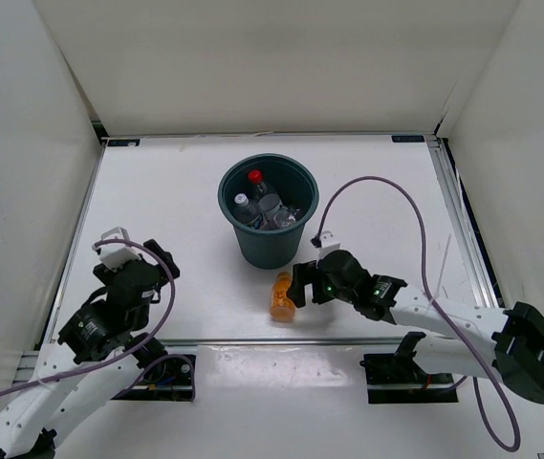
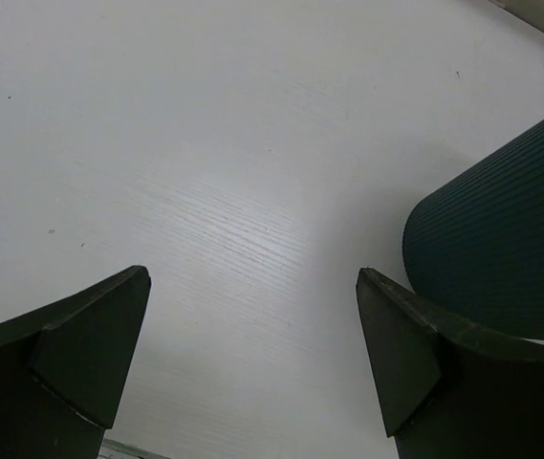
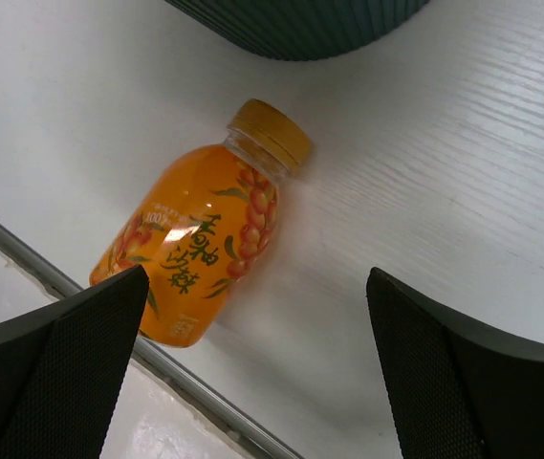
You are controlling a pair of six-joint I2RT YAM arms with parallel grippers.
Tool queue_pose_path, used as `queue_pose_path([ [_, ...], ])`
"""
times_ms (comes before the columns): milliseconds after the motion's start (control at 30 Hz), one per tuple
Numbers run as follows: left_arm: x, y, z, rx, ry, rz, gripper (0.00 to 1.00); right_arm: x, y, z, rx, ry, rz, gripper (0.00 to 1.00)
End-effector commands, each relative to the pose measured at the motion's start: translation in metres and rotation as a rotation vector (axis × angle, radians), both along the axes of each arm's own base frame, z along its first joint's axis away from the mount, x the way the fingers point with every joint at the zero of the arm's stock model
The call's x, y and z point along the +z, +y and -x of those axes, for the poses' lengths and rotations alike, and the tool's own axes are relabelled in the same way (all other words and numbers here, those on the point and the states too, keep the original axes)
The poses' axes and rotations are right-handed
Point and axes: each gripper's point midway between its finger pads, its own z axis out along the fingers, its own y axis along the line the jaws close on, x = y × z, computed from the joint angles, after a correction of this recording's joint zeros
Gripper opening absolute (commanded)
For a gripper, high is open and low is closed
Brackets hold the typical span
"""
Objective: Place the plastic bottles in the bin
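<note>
The dark grey-green bin (image 1: 236,193) stands at mid table with several clear bottles inside, one with a red cap (image 1: 255,176). The short orange bottle (image 1: 281,295) lies on its side just in front of the bin, near the table's front edge; in the right wrist view it (image 3: 200,236) lies ahead of my left finger, cap toward the bin (image 3: 300,24). My right gripper (image 1: 300,285) is open and empty, just right of the orange bottle. My left gripper (image 1: 152,263) is open and empty at the front left; the bin's wall (image 2: 501,249) shows to its right.
White walls enclose the table on three sides. A metal rail (image 3: 157,363) runs along the table's front edge, close under the orange bottle. A purple cable (image 1: 386,191) loops above the right arm.
</note>
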Motion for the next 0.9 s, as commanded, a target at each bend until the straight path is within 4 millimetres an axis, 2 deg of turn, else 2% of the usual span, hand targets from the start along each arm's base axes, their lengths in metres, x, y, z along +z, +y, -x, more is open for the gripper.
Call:
queue_pose_path([
  [0,0.002,0.012,0.009,0.033,0.015,-0.004,1.00,0.023,0.024,-0.010,-0.018,-0.026,-0.099,0.98],
  [133,0.004,0.012,0.012,0.026,0.014,0.004,1.00,0.009,0.028,-0.010,-0.025,0.014,-0.082,0.96],
  [333,0.015,0.011,0.012,0.014,-0.004,0.019,1.00,0.004,0.043,-0.014,-0.007,0.018,-0.088,0.96],
  [467,0.017,0.010,0.013,-0.003,-0.002,0.012,1.00,0.019,0.055,-0.022,-0.032,0.015,-0.127,0.95],
  [633,0.019,-0.011,0.009,-0.100,-0.008,0.056,1.00,0.043,0.057,-0.026,-0.102,0.020,-0.190,0.97],
  [767,0.005,-0.026,0.008,-0.123,0.021,0.126,1.00,0.067,0.068,-0.035,-0.171,0.049,-0.251,1.00],
  [867,0.000,-0.026,0.009,-0.104,0.030,0.155,1.00,0.068,0.077,-0.039,-0.166,0.065,-0.237,1.00],
])
